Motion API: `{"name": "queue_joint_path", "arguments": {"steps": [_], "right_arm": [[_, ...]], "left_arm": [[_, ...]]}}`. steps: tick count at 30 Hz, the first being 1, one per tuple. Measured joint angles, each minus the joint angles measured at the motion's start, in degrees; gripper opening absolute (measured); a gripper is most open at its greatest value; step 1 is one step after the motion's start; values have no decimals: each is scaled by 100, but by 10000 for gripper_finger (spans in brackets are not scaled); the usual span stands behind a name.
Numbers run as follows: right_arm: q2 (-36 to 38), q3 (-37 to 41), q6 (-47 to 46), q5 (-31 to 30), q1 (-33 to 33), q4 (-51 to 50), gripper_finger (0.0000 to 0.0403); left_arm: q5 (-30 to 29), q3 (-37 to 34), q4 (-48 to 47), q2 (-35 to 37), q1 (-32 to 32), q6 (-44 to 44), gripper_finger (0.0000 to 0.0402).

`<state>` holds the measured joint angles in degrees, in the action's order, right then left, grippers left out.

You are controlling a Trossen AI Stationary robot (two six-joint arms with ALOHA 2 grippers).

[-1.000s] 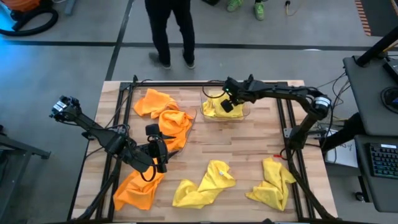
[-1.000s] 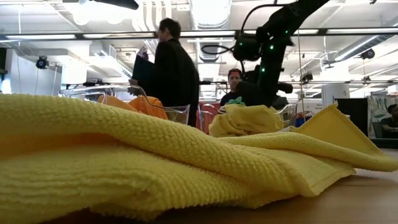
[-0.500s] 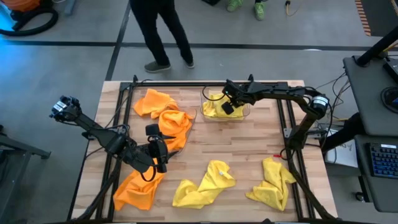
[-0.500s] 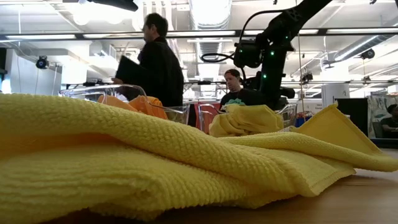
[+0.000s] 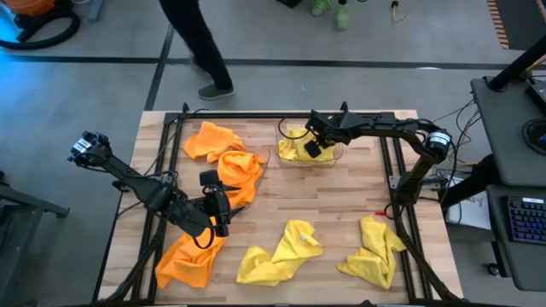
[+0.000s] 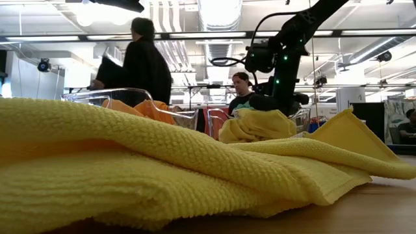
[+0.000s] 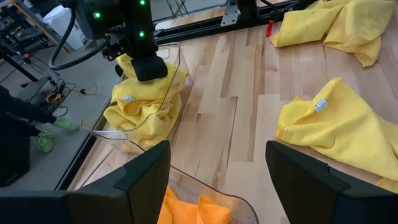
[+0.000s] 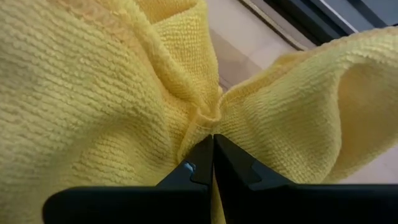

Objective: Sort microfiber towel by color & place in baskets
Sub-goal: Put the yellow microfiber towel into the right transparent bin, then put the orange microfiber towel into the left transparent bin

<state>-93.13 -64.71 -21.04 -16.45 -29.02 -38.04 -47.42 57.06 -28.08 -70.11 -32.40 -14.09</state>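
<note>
Still-free: yellow towel [image 8: 124, 93] pinched in right gripper [image 8: 213, 163]

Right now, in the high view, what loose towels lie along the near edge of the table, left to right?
Crumpled orange microfiber towel → crumpled yellow microfiber towel near the middle → bunched yellow microfiber towel at the right.

Person [image 5: 192, 43] farther left, beyond table.
</note>
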Motion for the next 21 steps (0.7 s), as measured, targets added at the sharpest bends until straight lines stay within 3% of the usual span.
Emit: {"name": "queue_joint_path", "arguments": {"steps": [21], "right_arm": [[1263,-33,-147,-219,332,-210,9]], "left_arm": [[0,0,0,0,0,-196,247]]}}
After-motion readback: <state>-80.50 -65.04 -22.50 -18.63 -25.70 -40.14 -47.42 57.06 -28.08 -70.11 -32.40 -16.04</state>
